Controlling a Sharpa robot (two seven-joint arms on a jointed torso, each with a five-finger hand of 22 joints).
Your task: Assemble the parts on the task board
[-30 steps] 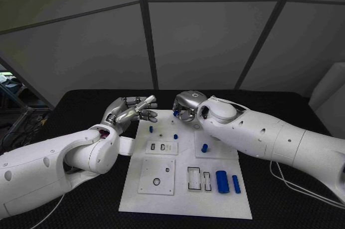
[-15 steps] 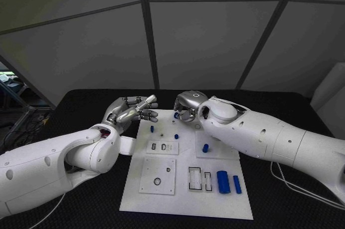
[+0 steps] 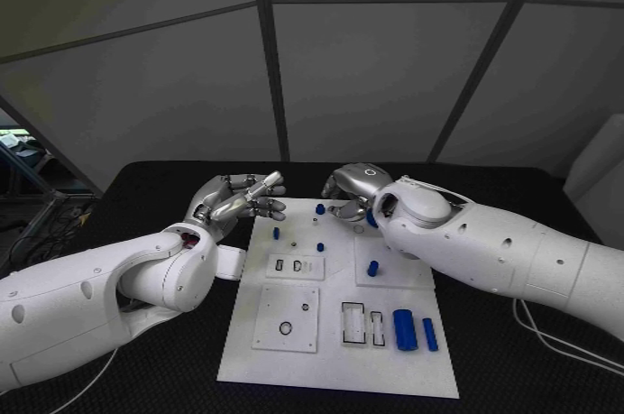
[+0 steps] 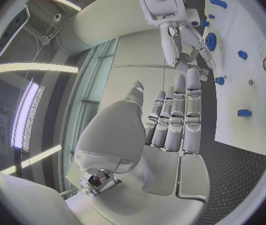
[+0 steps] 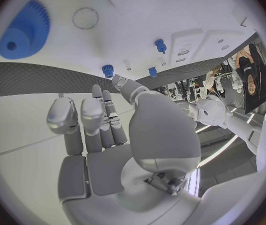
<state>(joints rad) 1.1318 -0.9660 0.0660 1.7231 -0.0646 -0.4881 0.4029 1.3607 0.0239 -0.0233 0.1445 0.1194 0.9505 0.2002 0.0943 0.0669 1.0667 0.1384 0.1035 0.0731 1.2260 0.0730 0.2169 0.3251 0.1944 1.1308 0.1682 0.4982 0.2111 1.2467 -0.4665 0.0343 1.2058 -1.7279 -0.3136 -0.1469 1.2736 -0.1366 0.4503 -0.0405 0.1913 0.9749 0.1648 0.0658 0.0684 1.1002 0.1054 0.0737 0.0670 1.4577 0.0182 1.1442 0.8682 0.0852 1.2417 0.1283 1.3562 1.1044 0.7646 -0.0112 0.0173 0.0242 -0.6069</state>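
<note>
The white task board [image 3: 335, 369] lies in the middle of the table. My right hand [image 3: 351, 187] hovers over the board's far edge with its fingers loosely apart, holding nothing [image 5: 102, 125]. Just left of it a small blue peg [image 3: 320, 209] stands free on the board. A blue gear [image 3: 371, 220] [image 5: 23, 30] lies partly hidden under my right wrist. My left hand [image 3: 241, 197] is raised off the board's far left corner, its fingers [image 4: 179, 115] side by side and empty. More blue pegs [image 3: 274, 234] [image 3: 318, 247] [image 3: 372, 268] stand on the board.
A thick blue cylinder [image 3: 402, 328] and a slim one [image 3: 428, 333] lie at the board's near right, beside two rectangular slots [image 3: 353, 322]. A plate with round holes [image 3: 286, 317] sits at the near left. Black table [image 3: 520, 378] surrounds the board.
My right hand has shifted to the right, away from the small blue peg it was touching at the far edge; the peg now stands alone. The left hand has stayed put.
</note>
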